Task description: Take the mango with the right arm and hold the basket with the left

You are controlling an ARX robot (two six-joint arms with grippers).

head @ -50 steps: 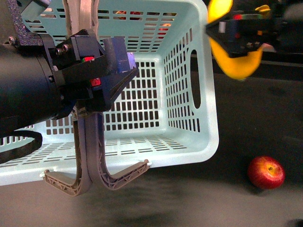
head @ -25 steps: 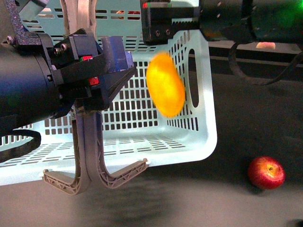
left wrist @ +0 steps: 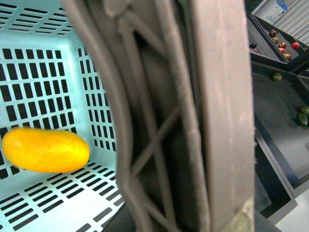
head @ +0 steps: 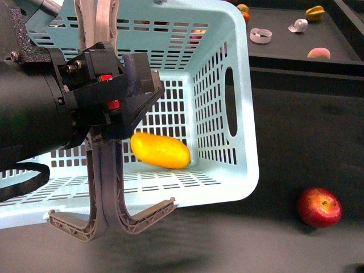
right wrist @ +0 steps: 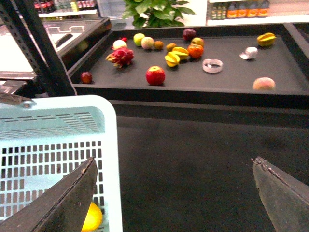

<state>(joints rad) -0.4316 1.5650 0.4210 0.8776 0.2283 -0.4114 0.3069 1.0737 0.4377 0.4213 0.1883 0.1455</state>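
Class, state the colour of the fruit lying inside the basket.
Yellow-orange; the mango in the basket shows best in the left wrist view.

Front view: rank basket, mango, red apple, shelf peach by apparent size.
Largest first: basket, mango, red apple, peach. The peach lies farther from the camera, so its small look may be distance.

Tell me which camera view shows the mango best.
Left wrist view: the mango shows whole and large, unobstructed, inside the basket. Front view shows it smaller, lying on the basket floor. Right wrist view catches only a sliver behind the basket wall.
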